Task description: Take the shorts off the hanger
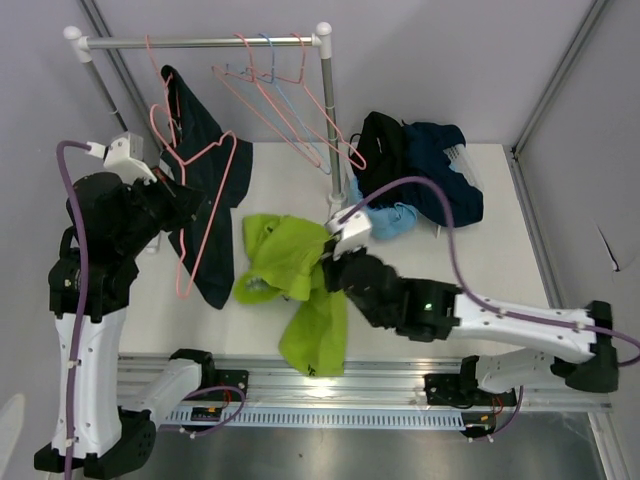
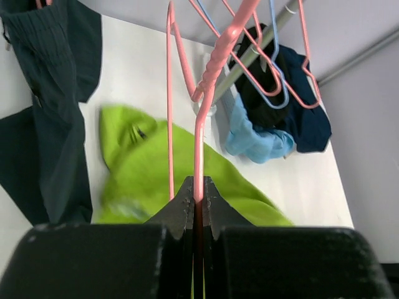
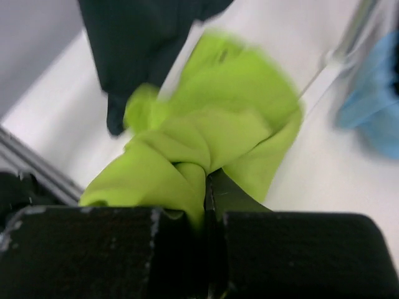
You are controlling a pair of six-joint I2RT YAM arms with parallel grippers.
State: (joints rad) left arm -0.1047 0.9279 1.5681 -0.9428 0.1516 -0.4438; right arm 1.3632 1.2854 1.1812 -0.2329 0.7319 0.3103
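left gripper (image 2: 197, 190): clamped on a shoulder wire of the pink hanger (image 2: 197, 149), steadying it so cloth can be pulled clear
right gripper (image 3: 204, 184): closed on a bunched fold of the lime green shorts (image 3: 215, 121)
lime green shorts: off the hanger, held up in the air, one end trailing toward the near edge; blurred in both wrist views
dark blue-green shorts (image 1: 195, 120): hanging at the left end of the rail (image 1: 200, 42), right behind the pink hanger; can't tell whether they are threaded on it or just draped
done pile: black shorts (image 1: 380, 140), navy shorts (image 1: 440, 170) and light blue shorts (image 1: 390, 222) heaped on the table right of the rack post
step: probably carrying the lime pair aside
left to do: dark blue-green pair looks like the last one up
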